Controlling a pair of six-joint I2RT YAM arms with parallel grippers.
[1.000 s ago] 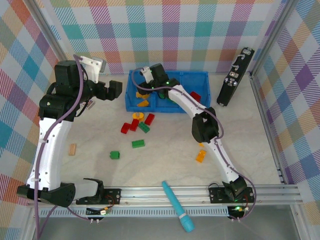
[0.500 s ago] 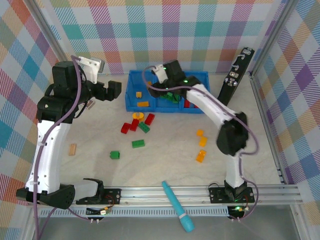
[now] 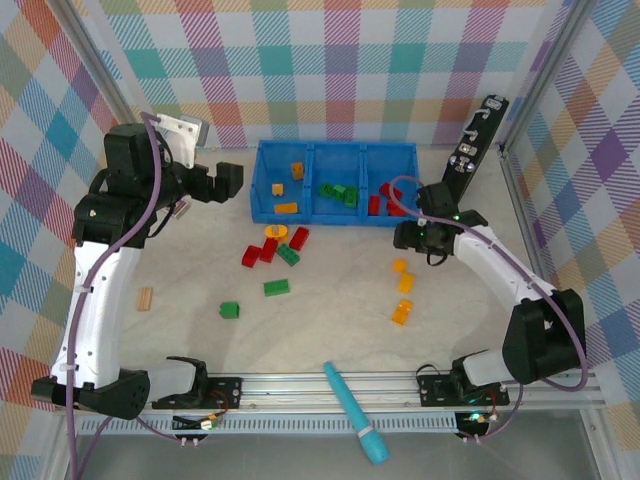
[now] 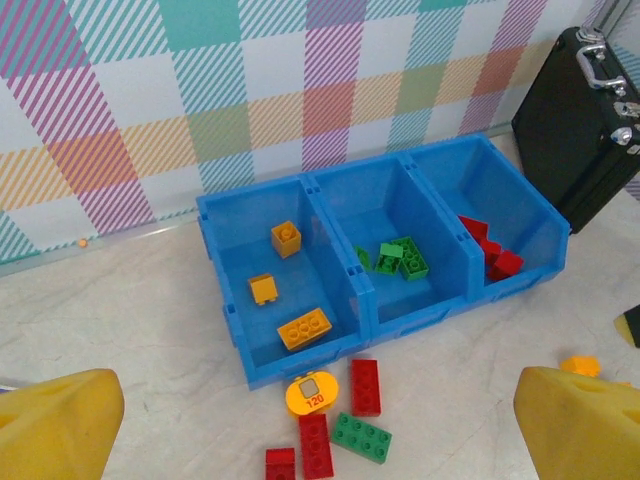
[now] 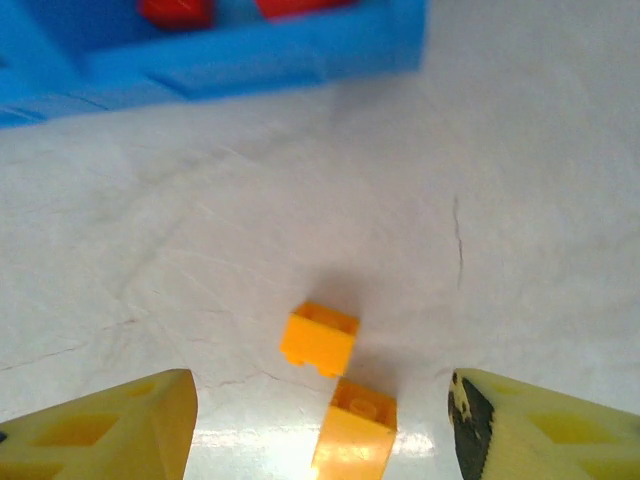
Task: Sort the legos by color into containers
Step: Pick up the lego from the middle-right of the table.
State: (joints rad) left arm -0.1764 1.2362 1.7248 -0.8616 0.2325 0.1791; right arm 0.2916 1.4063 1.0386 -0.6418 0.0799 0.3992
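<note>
The blue tray [image 3: 262, 205] holds orange legos [image 3: 287, 208] in its left compartment, green legos [image 3: 338, 192] in the middle and red legos [image 3: 380, 200] on the right. My right gripper [image 3: 403, 240] hangs open just in front of the tray's right end. Between its fingers on the table lie two orange bricks [image 5: 320, 338] [image 5: 356, 430]. My left gripper [image 3: 230, 180] is open, raised left of the tray, with a round yellow piece [image 4: 313, 394], red bricks [image 4: 365, 386] and a green brick [image 4: 361, 438] below it.
More loose bricks lie on the table: green ones [image 3: 276, 288] [image 3: 230, 310] and an orange one [image 3: 402, 313]. A black device [image 3: 470, 155] leans at the back right. A tan wooden block [image 3: 146, 298] sits left, a teal tool [image 3: 355, 412] at the front rail.
My right arm has swung from above the tray's left compartment, rightward and back to the table in front of the tray's right end. The left arm has stayed put.
</note>
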